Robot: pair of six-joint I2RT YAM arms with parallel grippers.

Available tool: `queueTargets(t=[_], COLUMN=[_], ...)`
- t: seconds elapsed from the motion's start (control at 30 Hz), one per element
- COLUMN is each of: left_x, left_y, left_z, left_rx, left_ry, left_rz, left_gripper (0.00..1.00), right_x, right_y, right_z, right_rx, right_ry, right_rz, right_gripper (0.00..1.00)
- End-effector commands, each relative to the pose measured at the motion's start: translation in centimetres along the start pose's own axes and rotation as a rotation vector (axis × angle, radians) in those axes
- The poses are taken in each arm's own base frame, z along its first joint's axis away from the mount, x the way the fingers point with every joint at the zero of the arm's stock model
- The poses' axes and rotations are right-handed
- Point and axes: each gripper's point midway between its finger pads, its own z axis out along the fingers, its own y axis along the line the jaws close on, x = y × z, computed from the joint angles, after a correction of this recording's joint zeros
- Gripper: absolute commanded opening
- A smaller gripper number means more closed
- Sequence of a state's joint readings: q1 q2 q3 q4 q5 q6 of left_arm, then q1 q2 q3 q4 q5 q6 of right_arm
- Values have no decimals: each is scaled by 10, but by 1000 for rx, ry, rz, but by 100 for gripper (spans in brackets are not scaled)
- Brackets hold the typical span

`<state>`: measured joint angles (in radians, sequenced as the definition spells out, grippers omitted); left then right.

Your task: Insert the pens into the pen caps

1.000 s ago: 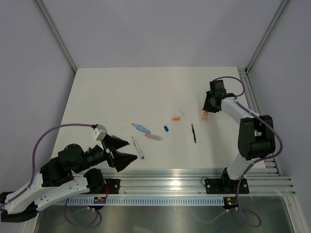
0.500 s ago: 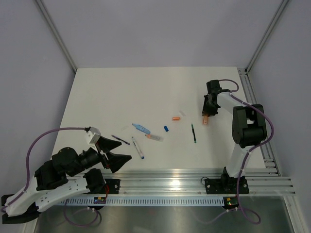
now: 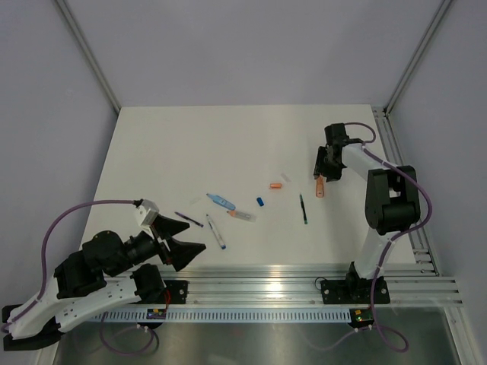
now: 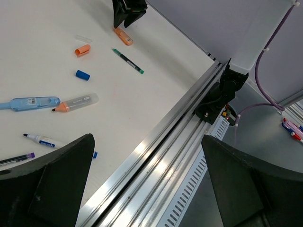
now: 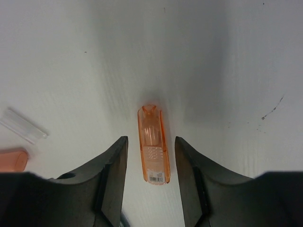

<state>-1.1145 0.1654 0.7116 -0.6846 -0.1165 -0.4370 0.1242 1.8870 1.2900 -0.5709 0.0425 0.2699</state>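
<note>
An orange translucent cap-like piece (image 5: 153,144) lies flat on the white table between the fingers of my right gripper (image 5: 150,143). The jaws stand open, with a gap on each side of it. In the top view the right gripper (image 3: 325,169) hovers over this piece (image 3: 320,185) at the right. Mid-table lie an orange cap (image 3: 275,185), a clear cap (image 3: 285,177), a blue cap (image 3: 259,201), a green-tipped dark pen (image 3: 303,208), a light blue pen (image 3: 222,201), a clear orange-tipped pen (image 3: 240,215), a white blue-ended pen (image 3: 216,232) and a thin dark pen (image 3: 189,219). My left gripper (image 3: 196,236) hangs open and empty near the front.
The metal rail (image 3: 304,277) runs along the table's near edge, below my left gripper (image 4: 149,142). The enclosure frame (image 3: 389,144) borders the table on the right, close to the right arm. The grey walls stand behind and to both sides.
My right gripper's jaws have spread, and the orange piece now lies loose on the table between them. The left arm has shifted only slightly to the left.
</note>
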Motion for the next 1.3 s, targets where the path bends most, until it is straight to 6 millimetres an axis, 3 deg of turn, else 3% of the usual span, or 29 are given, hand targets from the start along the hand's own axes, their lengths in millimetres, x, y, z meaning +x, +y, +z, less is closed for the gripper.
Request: queueTargets(t=[0.0,0.17,0.4,0.6,0.77,0.93,1.07,1.1,1.23,1.27], left_x=[-8,-8,-10,-28,-45,-50,-47,-47,-43,-43], left_y=[3,11,32,64,91,105,104,104,102,102], left_z=[2,5,13,1,-24,-44,-39,-37,-30,-29], left_rx=[-22,-67,-189,-371,-538,-631,-625,-623,-602,-598], left_ry=[-27,-25,-23,-120,-252,-328,-309,-300,-271,-272], left_rz=[14,11,1,-25,-71,-106,-105,-101,-94,-94], left_gripper=[99,99,99,99,99,99,99,99,99,99], right_x=[-35,-23,48,104,133,151,138,141,136,143], right_y=[16,62,150,217,258,280,296,298,316,319], right_z=[-56,-102,-141,-154,-167,-153,-141,-128,-122,-112], right_rx=[-95,-274,-484,-638,-705,-646,-581,-560,-542,-545], right_ry=[-162,-249,-272,-247,-239,-220,-223,-203,-173,-131], right_rz=[19,-64,-300,-380,-436,-515,-578,-616,-708,-738], right_gripper=[51,51,50,45,42,41,42,43,50,51])
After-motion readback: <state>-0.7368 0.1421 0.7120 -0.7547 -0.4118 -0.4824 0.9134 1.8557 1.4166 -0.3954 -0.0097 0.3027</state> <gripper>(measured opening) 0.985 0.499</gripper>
